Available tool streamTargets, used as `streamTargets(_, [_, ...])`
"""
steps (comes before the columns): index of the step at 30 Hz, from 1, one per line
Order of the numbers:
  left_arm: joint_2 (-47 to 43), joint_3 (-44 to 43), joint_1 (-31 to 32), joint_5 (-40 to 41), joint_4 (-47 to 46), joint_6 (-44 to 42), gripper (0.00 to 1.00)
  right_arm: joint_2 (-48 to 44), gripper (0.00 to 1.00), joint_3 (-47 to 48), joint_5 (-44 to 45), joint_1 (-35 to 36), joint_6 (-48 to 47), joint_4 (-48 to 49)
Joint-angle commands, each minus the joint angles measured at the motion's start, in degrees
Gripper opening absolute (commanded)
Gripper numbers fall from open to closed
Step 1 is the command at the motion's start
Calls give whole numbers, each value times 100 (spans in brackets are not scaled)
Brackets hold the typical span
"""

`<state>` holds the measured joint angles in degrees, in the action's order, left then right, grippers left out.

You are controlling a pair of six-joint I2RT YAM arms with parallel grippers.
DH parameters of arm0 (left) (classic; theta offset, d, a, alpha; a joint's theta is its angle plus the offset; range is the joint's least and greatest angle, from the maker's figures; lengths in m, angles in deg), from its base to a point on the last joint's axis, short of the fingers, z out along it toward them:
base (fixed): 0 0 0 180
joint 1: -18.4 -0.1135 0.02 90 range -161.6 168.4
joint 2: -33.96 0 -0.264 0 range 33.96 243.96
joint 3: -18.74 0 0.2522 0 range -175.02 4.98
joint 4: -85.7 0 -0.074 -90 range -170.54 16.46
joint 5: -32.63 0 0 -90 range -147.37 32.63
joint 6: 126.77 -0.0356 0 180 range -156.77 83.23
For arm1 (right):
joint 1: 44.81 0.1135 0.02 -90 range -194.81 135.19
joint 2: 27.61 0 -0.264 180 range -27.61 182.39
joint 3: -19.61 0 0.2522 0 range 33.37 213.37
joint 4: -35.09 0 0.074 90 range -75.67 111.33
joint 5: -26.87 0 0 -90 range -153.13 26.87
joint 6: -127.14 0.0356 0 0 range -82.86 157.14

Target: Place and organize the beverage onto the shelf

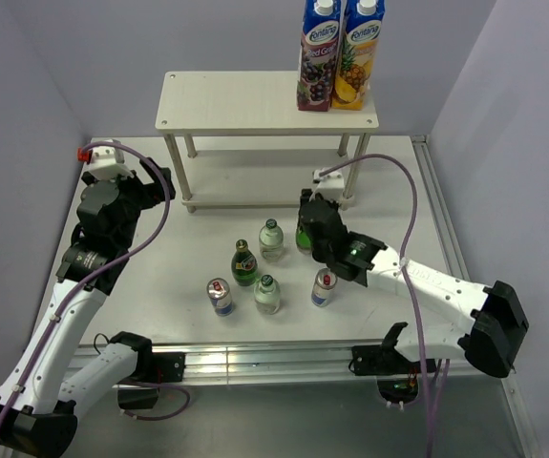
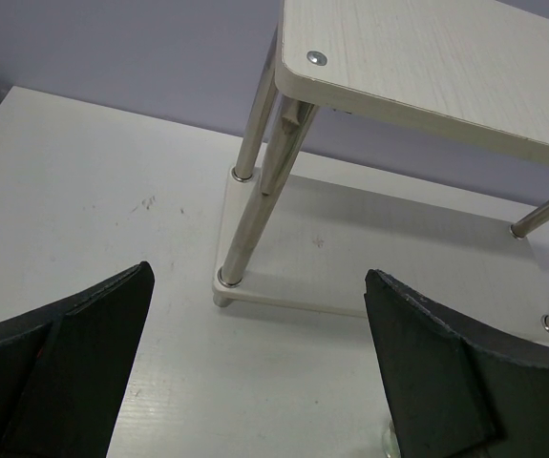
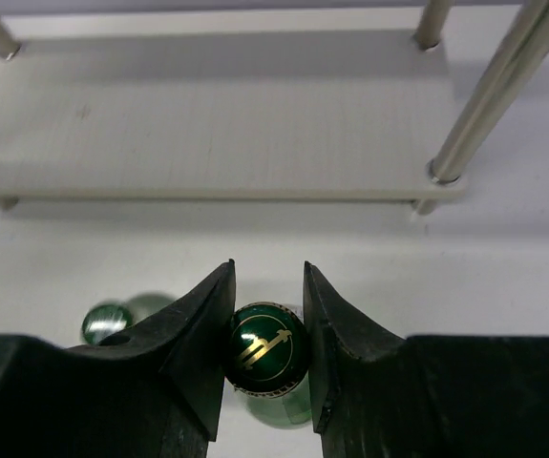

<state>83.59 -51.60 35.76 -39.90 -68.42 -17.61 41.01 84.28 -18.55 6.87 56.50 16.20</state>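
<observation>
top view: the shelf stands at the far side of the table, with two juice cartons side by side on the right end of its top board. its lower board is bare where i can see it. none of the drinks is on the shelf; five stand on the table in front of it. my right gripper is just in front of the shelf's right front leg, holding up a dark green bottle. toward the near edge from the shelf are a second dark green bottle, two clear bottles with green caps, and two cans. my left gripper hangs just off the shelf's left end, holding nothing.

left wrist view: my left gripper is spread wide, with nothing between its fingers. past them i see the shelf's left front leg and both boards.

right wrist view: my right gripper is pinching the dark green bottle at its neck, a finger pressed on each side of the gold-marked cap. the bottle is held up in front of the shelf's lower board, apart from it. one clear bottle's green cap shows to the left.
</observation>
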Motion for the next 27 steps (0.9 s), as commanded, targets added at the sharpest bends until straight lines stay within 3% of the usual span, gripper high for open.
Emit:
streamTargets(1, [-111,-55,39,19,-8,-9,99,81,0,577,254,-526,-335,1082])
streamTargets(13, [-76,-55,74,28,-25,-26,99,1337,0,1534,-80,-1775,-520,2085])
streamTargets(18, [-41,-55,83,-16,-34,-35,99,1672,0,1965,-72,-1934,-626,2296])
streamTargets(27, [-14,-55,92,1,-34,-44,99,2260,0,1922,244,-2109,-810,3421])
